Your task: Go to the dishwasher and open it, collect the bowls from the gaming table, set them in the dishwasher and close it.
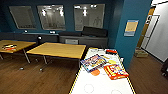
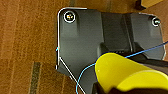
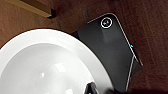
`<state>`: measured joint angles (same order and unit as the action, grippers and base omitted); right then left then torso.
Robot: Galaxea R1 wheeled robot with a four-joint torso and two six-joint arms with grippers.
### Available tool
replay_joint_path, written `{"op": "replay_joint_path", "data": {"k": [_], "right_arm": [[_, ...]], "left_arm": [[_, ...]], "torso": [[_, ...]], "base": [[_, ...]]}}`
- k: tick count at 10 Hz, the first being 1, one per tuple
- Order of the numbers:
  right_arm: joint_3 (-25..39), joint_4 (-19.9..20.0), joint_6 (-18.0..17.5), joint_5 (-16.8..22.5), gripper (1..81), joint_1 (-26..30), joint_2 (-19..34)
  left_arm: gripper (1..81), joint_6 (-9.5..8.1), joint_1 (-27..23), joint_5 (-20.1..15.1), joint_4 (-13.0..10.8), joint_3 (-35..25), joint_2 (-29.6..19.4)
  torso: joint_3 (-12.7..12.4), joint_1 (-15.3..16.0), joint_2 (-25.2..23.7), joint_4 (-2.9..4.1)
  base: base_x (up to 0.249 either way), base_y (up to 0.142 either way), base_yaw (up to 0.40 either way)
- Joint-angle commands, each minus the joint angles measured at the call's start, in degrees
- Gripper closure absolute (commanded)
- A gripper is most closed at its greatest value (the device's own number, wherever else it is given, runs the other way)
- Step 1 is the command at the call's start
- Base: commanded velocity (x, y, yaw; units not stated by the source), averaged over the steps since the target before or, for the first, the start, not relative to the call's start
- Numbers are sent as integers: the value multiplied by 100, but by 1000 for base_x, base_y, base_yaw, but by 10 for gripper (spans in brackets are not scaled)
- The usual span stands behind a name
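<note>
- The gaming bench (image 1: 100, 83), white-topped with a yellow edge, is seen in the head view low and to the right of centre, its long axis running away from the robot toward the teal wall.
- Board-game boxes (image 1: 93, 62), a red box (image 1: 115, 71) and a small orange disc (image 1: 95, 72) are spread over its far half; whether any bowl remains there cannot be made out.
- A yellow bowl (image 2: 130, 73) is seen large and close in the left wrist view, above the wooden floor (image 2: 25, 37); it is judged to be carried by the left arm, though how far that gripper is open cannot be told.
- A white bowl (image 3: 47, 65) is seen equally close in the right wrist view; it is judged to be carried by the right arm, and the state of that gripper cannot be told either.
- Collection is therefore judged done or nearly so.
- The dishwasher is not made out among the dark cabinets along the far wall, so its bearing from either arm cannot be given.
- Two yellow-topped benches (image 1: 58, 49) stand to the left.
</note>
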<state>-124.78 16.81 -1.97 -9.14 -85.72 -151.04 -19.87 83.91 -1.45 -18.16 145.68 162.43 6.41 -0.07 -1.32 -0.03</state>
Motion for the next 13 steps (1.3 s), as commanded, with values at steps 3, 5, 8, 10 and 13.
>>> {"op": "replay_joint_path", "data": {"k": [3, 5, 8, 10, 13], "right_arm": [[-27, -125, 13, 325, 811, 182, 90], [-211, -186, 13, 325, 811, 139, -25], [-616, -292, 13, 325, 811, 60, -227], [-783, -345, 13, 325, 811, 50, -386], [-933, -415, 13, 325, 811, 15, -447]], "left_arm": [[811, 519, -177, -198, 103, 155, 80], [811, 519, -160, -92, 85, 224, 211], [811, 519, -159, -92, 94, 523, 431], [811, 519, -159, -92, 94, 585, 458], [811, 519, -159, -92, 94, 585, 484]], "torso": [[0, 7, 0, 0], [0, 7, 0, 0], [0, 7, -2, 0], [0, 7, -2, 0], [0, 13, 2, 0]], "base": [[0, 0, 0], [0, 0, 0], [0, 0, 0], [0, 0, 0], [-81, 0, 0]]}}
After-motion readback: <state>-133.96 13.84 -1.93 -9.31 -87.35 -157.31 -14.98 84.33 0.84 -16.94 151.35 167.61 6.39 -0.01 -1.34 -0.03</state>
